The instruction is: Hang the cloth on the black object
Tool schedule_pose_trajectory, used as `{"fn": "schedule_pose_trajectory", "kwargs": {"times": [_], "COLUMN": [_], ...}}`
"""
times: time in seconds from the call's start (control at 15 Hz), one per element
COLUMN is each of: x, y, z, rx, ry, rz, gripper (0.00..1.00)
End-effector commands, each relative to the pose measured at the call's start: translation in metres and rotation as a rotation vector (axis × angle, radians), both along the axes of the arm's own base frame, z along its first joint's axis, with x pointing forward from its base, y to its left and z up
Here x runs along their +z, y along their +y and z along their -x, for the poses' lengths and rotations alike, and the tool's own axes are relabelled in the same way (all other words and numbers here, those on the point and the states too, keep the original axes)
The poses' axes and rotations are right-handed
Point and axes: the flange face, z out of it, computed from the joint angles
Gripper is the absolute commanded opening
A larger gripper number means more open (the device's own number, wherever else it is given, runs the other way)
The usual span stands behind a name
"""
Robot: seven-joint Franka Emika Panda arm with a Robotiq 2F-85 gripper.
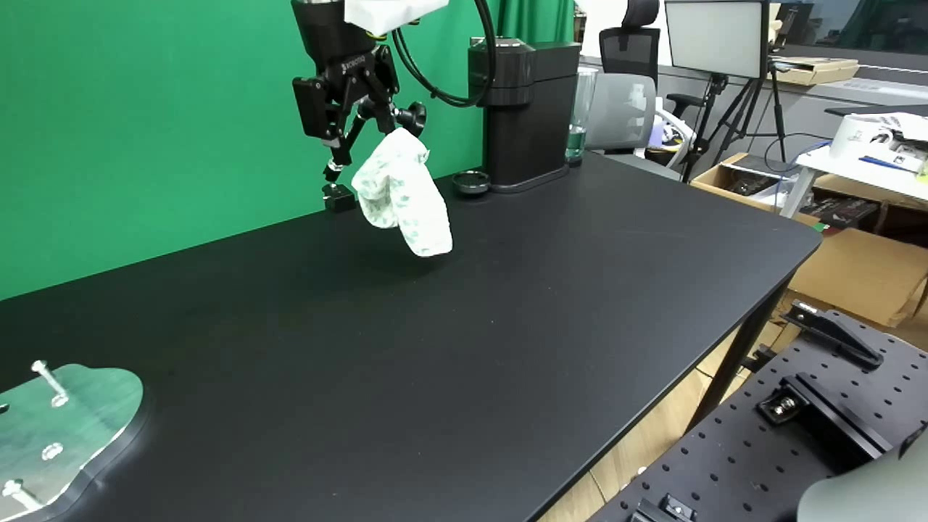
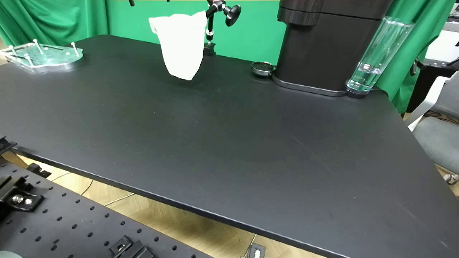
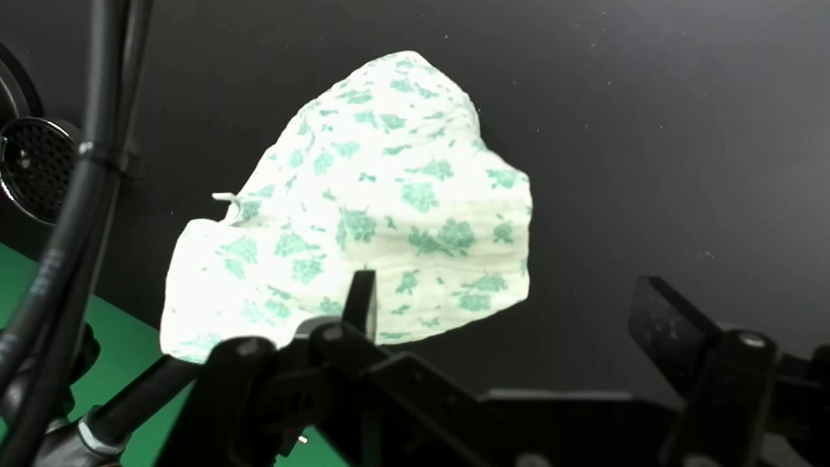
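Cloth point(image 1: 404, 190) hangs above black table point(image 1: 464, 348), backdrop point(image 1: 145, 130) green.

The gripper point(image 3: 506, 279) is held with its fingers point(image 3: 677, 331) spread wide apart. In an exterior view, its black body point(image 1: 351, 67) is seen just above the fingers, which are pointed downward.

Black table point(image 1: 435, 348): 1 dark machine point(image 2: 322, 53), round dish point(image 2: 263, 68), pegged plate point(image 1: 94, 413).

1 cloth point(image 3: 369, 207), 1 gripper point(image 3: 508, 301)
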Motion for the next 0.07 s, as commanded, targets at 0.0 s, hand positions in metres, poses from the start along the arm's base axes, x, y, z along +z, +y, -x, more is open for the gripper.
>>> {"fn": "schedule_pose_trajectory", "kwargs": {"times": [0.0], "x": [0.0005], "y": [0.0002], "z": [-0.0002], "rx": [0.0], "ry": [0.001], "rz": [0.0], "gripper": [1.0]}}
